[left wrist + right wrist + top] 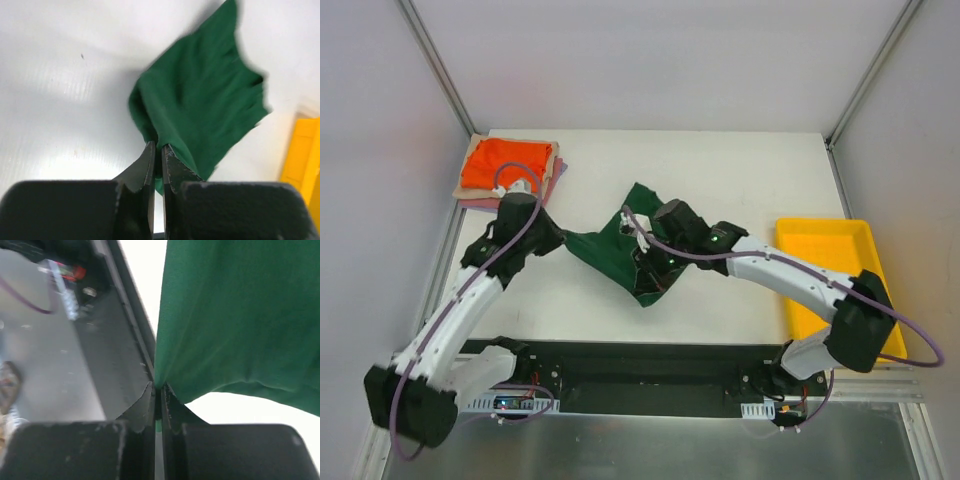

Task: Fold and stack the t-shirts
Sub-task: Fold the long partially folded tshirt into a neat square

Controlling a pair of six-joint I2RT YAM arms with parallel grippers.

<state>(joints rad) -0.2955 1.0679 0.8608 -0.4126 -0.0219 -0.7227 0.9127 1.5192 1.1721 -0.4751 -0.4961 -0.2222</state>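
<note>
From above, the dark green t-shirt [620,252] hangs crumpled between the grippers over the middle of the white table [720,170]. The left gripper [564,239] is at its left corner and the right gripper [652,270] over its near edge, the arm hiding part. An orange t-shirt [505,163] tops a far-left stack, and a yellow tray [825,250] sits to the right. Left wrist: jaws pinched on a green fold. Right wrist: jaws clamped on green cloth, with the black base rail [115,340] behind.

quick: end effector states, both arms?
left end effector: closed, holding the green t-shirt.
right end effector: closed, holding the same green t-shirt.
</note>
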